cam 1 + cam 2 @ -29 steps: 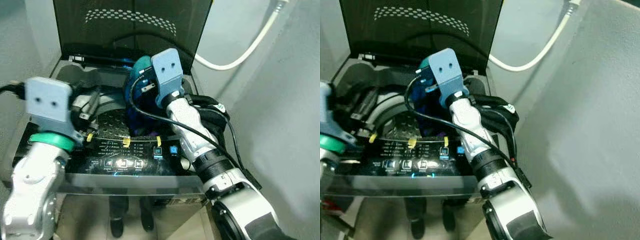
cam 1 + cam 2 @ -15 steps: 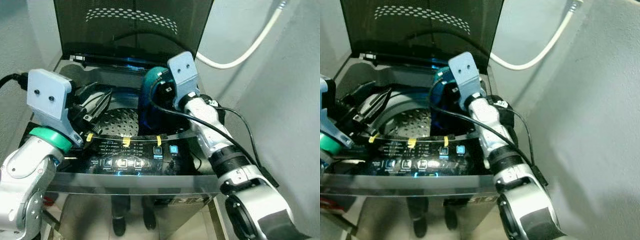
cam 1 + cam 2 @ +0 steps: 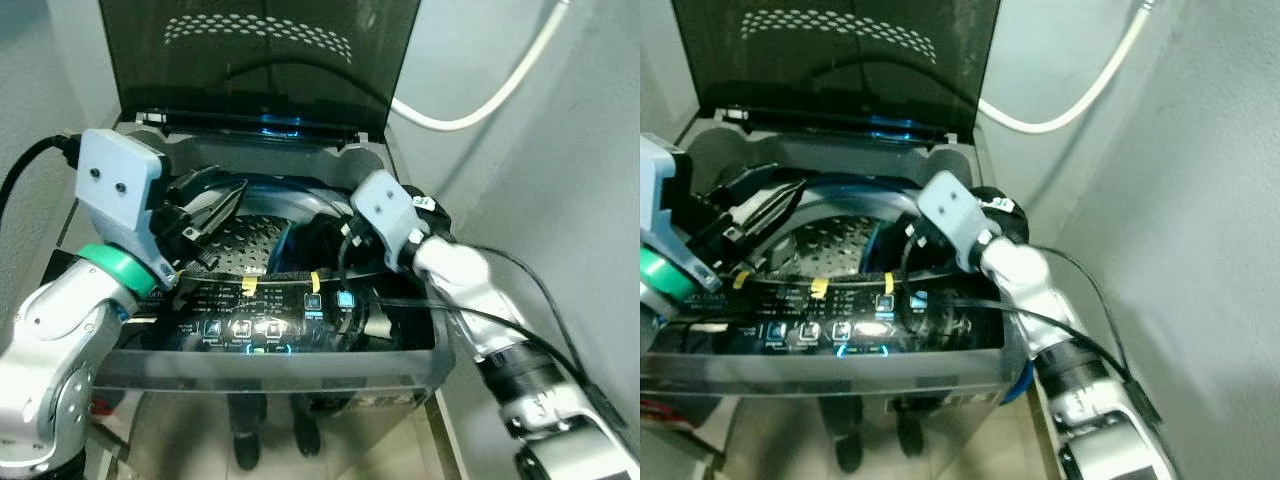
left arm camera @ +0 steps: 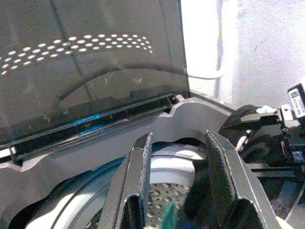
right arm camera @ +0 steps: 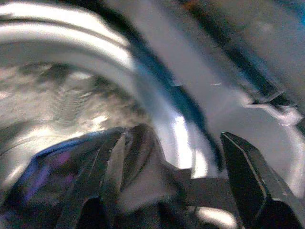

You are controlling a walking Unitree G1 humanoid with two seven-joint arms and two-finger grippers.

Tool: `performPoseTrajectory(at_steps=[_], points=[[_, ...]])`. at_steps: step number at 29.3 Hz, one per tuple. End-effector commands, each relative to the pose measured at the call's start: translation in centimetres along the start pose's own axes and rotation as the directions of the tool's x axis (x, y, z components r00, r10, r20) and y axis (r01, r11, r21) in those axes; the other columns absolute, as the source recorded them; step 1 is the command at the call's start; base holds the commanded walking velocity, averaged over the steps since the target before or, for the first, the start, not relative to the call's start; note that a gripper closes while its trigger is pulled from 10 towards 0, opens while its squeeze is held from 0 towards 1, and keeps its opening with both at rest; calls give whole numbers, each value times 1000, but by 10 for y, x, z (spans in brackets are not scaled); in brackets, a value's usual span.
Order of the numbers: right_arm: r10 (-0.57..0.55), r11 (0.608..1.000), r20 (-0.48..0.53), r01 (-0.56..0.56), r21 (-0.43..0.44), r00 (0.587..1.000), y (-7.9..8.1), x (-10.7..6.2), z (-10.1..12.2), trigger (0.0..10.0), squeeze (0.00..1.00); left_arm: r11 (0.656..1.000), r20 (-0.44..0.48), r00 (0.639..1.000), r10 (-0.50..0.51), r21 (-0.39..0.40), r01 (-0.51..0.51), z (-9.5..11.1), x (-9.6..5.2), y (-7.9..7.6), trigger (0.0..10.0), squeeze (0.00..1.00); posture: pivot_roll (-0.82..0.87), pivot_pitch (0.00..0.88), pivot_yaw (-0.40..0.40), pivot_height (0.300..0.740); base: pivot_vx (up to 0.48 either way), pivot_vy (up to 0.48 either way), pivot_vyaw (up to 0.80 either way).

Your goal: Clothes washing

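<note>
The top-loading washing machine stands with its lid raised. Its perforated drum holds a dark blue garment, which also lies low in the drum in the right wrist view. My right gripper reaches down into the drum's right side. Its fingers are open, and the cloth lies against one finger. My left gripper hovers over the drum's left rim, open and holding nothing.
The lit control panel runs along the washer's front edge, with a black cable across it. A white hose hangs on the wall at the right. Grey walls close in on both sides. My right arm's cables trail over the washer's right edge.
My right gripper has dropped from above the washer into the drum's right side, and the blue garment has gone down with it. The left gripper has edged forward over the rim.
</note>
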State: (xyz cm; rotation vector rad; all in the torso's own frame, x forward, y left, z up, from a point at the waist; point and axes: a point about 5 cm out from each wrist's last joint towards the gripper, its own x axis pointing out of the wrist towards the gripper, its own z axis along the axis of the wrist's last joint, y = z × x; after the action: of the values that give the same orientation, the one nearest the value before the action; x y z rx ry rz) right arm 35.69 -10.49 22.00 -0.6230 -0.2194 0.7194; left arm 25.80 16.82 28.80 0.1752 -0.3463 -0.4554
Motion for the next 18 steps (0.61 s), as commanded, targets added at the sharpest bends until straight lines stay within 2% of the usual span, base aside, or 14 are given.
performPoseTrajectory(at_steps=[1, 2, 3, 4, 5, 6, 8, 9, 10, 12, 14, 15, 16, 18], points=[[94, 996, 5, -94, -2, 996, 11, -7, -2, 10000, 0, 1000, -17, 999, -27, -15, 27, -2, 1, -2, 10000, 0, 220, 23, 2, 740, 0, 0, 0], [71, 995, 86, -77, 66, 994, 7, -11, 9, 10000, 0, 999, -17, 999, -34, -16, 34, -2, 2, -2, 10000, 0, 218, 24, 5, 740, 0, 0, 0], [71, 995, 86, -77, 66, 994, 7, -11, 9, 10000, 0, 999, -17, 999, -34, -16, 34, -2, 2, -2, 10000, 0, 218, 24, 5, 740, 0, 0, 0], [-30, 983, 198, -7, 184, 980, -6, -13, 26, 10000, 0, 999, -15, 999, -40, -18, 40, -2, 4, -3, 10000, 0, 214, 23, 10, 740, 0, 0, 0], [-142, 955, 303, 50, 291, 943, -20, -17, 43, 10000, 0, 999, -11, 999, -44, -22, 44, -2, 6, -4, 10000, 0, 209, 21, 17, 740, 0, 0, 0], [-142, 955, 303, 50, 291, 943, -20, -17, 43, 10000, 0, 999, -11, 999, -44, -22, 44, -2, 6, -4, 10000, 0, 209, 21, 17, 740, 0, 0, 0], [-214, 930, 361, 76, 359, 908, -29, -22, 53, 10000, 0, 999, -8, 999, -47, -26, 47, -2, 7, -5, 10000, 0, 209, 21, 17, 740, 0, 0, 0], [-322, 893, 403, 133, 431, 856, -39, -26, 62, 10000, 0, 998, -6, 999, -51, -28, 51, -2, 9, -6, 10000, 0, 203, 20, 26, 740, 0, 0, 0], [-322, 893, 403, 133, 431, 856, -39, -26, 62, 10000, 0, 998, -6, 999, -51, -28, 51, -2, 9, -6, 10000, 0, 203, 20, 26, 740, 0, 0, 0], [-474, 822, 421, 217, 527, 774, -50, -36, 69, 10000, 0, 998, -2, 998, -62, -33, 62, -2, 12, -9, 10000, 0, 199, 18, 30, 740, 0, 0, 0], [-474, 822, 421, 217, 527, 774, -50, -36, 69, 10000, 0, 998, -2, 998, -62, -33, 62, -2, 12, -9, 10000, 0, 199, 18, 30, 740, 0, 0, 0], [-532, 792, 414, 262, 551, 739, -52, -41, 70, 10000, 0, 997, 1, 998, -62, -37, 62, -3, 13, -10, 10000, 0, 193, 15, 36, 740, 0, 0, 0], [-532, 792, 414, 262, 551, 739, -52, -41, 70, 10000, 0, 997, 1, 998, -62, -37, 62, -3, 13, -10, 10000, 0, 193, 15, 36, 740, 0, 0, 0], [-617, 750, 365, 381, 541, 697, -46, -51, 65, 10000, 0, 998, 4, 999, -42, -54, 43, -8, 20, -11, 10000, 0, 173, 10, 49, 740, 0, 0, 0]])
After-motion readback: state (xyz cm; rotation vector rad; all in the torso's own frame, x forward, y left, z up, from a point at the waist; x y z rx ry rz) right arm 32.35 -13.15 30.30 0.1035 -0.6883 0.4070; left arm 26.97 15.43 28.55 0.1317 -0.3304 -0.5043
